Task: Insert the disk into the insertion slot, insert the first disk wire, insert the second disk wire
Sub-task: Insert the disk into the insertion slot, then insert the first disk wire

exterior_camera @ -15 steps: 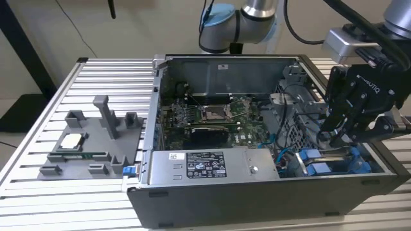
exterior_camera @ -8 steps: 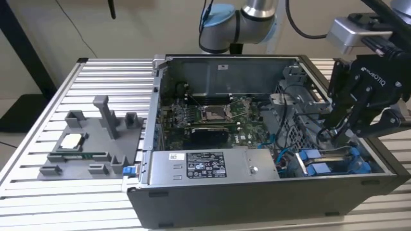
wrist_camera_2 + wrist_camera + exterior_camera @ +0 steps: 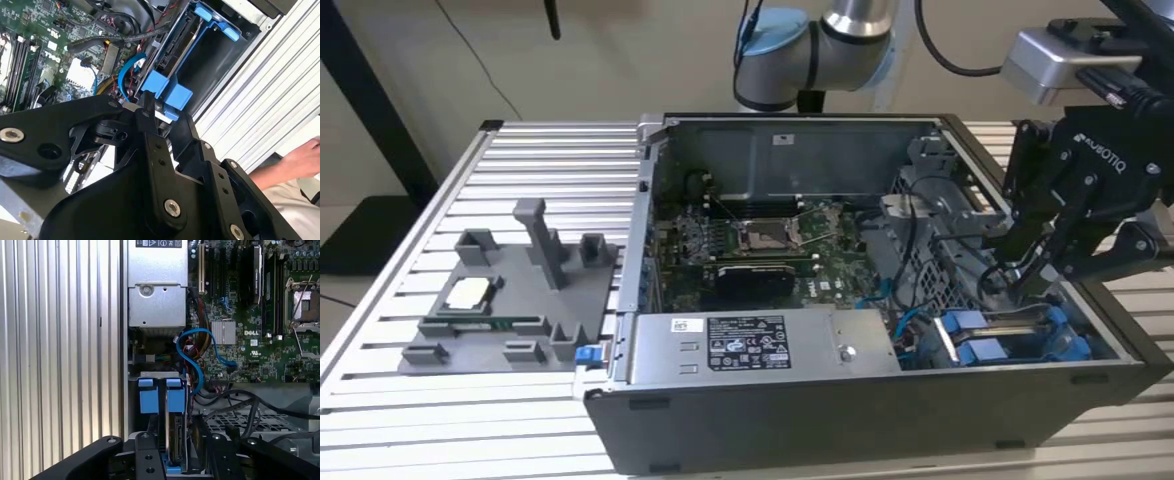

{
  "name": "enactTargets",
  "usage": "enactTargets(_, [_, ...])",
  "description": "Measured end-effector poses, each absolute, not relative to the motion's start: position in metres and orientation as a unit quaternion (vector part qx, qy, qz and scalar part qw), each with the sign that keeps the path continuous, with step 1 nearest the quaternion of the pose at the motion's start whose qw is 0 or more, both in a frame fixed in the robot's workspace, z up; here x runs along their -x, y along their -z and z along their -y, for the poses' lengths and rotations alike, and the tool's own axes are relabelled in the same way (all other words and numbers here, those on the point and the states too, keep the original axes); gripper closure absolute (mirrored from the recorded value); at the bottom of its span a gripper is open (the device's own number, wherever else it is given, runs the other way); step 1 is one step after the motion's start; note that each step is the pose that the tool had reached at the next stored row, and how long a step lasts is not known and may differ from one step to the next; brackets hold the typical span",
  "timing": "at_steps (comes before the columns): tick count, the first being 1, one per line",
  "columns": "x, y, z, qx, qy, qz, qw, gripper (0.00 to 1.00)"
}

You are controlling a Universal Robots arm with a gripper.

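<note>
Your single black tool [image 3: 176,462] is part open just above the one disk [image 3: 176,435]. The disk stands on edge in the one insertion slot [image 3: 215,65], two blue tabs [image 3: 148,399] beside it, in a corner of the open case [image 3: 854,430] by the worktop [image 3: 400,420] edge on the exterior view's right.

One open computer case [image 3: 854,425]; inside it one disk [image 3: 176,437], one silver power-supply box [image 3: 747,345], one motherboard [image 3: 761,240], two blue tabs [image 3: 149,396]; beside it one grey parts holder [image 3: 507,300].
</note>
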State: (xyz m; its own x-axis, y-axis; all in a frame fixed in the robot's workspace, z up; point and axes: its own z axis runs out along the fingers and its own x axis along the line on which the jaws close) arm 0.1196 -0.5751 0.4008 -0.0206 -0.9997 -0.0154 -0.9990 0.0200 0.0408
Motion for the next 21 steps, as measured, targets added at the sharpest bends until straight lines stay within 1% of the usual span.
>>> enactTargets(15, [-0.120, -0.407, 0.571, -0.700, 0.020, 0.714, 0.008, 0.60])
enactTargets(19, [-0.120, -0.406, 0.566, -0.700, 0.026, 0.714, 0.001, 0.60])
enactTargets(21, [-0.120, -0.405, 0.564, -0.701, 0.025, 0.713, -0.003, 0.60])
